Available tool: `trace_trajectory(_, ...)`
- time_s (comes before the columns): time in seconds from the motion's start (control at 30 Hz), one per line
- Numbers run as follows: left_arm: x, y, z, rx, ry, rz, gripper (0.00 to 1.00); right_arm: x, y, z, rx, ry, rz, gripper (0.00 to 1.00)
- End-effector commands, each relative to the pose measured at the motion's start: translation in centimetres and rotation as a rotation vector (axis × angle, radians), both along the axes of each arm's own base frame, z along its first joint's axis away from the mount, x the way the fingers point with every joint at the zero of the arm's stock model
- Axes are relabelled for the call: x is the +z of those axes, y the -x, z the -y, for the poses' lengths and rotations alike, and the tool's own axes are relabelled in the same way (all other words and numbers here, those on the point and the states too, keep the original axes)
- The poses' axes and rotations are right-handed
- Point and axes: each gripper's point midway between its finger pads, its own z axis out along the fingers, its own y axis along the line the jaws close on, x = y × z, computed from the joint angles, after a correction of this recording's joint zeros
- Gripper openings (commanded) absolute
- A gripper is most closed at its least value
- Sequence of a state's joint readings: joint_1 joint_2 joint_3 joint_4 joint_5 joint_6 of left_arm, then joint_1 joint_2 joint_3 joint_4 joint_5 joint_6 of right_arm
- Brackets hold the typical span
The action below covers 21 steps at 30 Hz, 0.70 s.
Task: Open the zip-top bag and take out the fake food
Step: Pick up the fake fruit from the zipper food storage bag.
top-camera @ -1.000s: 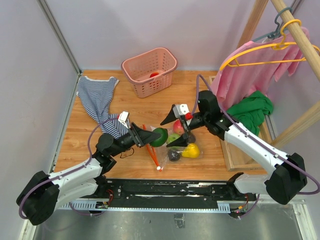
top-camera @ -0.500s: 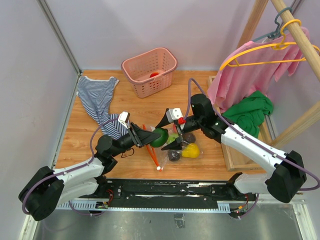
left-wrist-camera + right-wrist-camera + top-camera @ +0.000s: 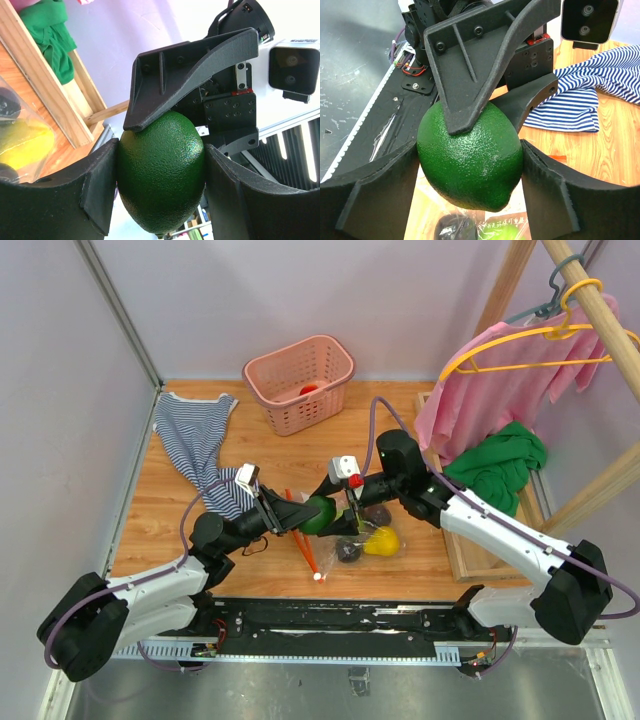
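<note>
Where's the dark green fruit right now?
In the top view the dark green fruit is mid-table, just left of the zip-top bag, gripped between the left arm's jaws with the right arm's jaws on it too.

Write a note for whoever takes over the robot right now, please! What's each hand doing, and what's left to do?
Left gripper: shut on the green fruit, held above the table.
Right gripper: closed around the same fruit from the other side; its pads look to touch it.
Bag: on the table below them, with the yellow fruit and a dark piece inside.
Done: green fruit is out.
Left: probably finish the pass, set it down, take out the rest.
</note>
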<state>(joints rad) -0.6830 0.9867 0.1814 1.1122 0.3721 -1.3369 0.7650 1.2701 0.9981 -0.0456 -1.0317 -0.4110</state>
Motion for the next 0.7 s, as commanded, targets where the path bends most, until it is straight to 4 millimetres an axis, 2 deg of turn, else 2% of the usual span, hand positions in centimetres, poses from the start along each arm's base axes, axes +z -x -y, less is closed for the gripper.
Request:
trace_trajectory(0.0,0.23,-0.14,-0.18,0.022,0.008,0.021,0.29,0.60,0.79,-0.50,0.023,-0.010,-0.030,0.58)
trace_trajectory(0.13,0.07,-0.18,-0.18,0.026,-0.003,0.022,0.35,0.56,0.79,-0.46,0.026,-0.007,-0.029,0.47)
trace_trajectory(0.23,-0.06,-0.19,-0.25,0.031,-0.011,0.020,0.46,0.55,0.87,-0.36,0.032,-0.001,-0.032,0.41)
trace_trajectory(0.43,-0.40,-0.27,-0.51,0.051,-0.033,0.015,0.73,0.64,0.79,-0.10,0.037,-0.001,-0.046,0.36)
trace_trajectory(0.67,-0.64,-0.25,-0.99,0.078,-0.053,0.015,0.87,0.74,0.53,0.21,0.038,-0.004,-0.062,0.32)
